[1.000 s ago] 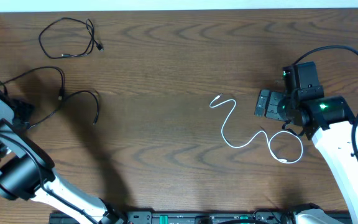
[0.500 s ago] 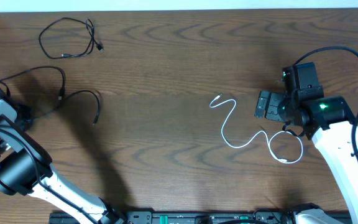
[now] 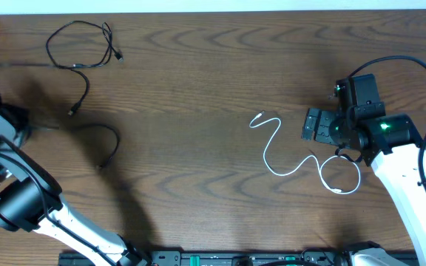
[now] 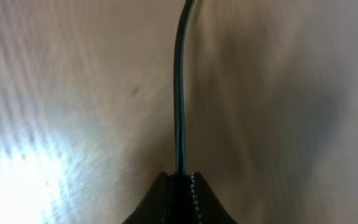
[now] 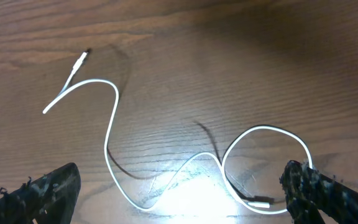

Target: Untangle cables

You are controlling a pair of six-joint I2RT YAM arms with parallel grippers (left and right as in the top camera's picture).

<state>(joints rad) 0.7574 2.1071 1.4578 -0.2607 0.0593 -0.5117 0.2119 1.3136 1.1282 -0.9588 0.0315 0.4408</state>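
Black cable (image 4: 179, 93) is pinched in the left gripper (image 4: 180, 177) at the table's (image 3: 198, 74) left edge. White cable (image 5: 266, 129) lies beneath the spread right gripper (image 5: 180, 171). Second black cable (image 3: 80, 44) lies coiled at the rear left, well apart.

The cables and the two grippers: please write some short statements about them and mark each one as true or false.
1. The left gripper has its fingers shut on a black cable. True.
2. The right gripper holds the white cable. False: its fingers stand open, and the white cable lies free on the table.
3. The white cable is tangled with a black one. False: it lies alone on the right side of the overhead view, apart from the black ones.
4. A second black cable lies looped near the far left corner, and no gripper touches it. True.
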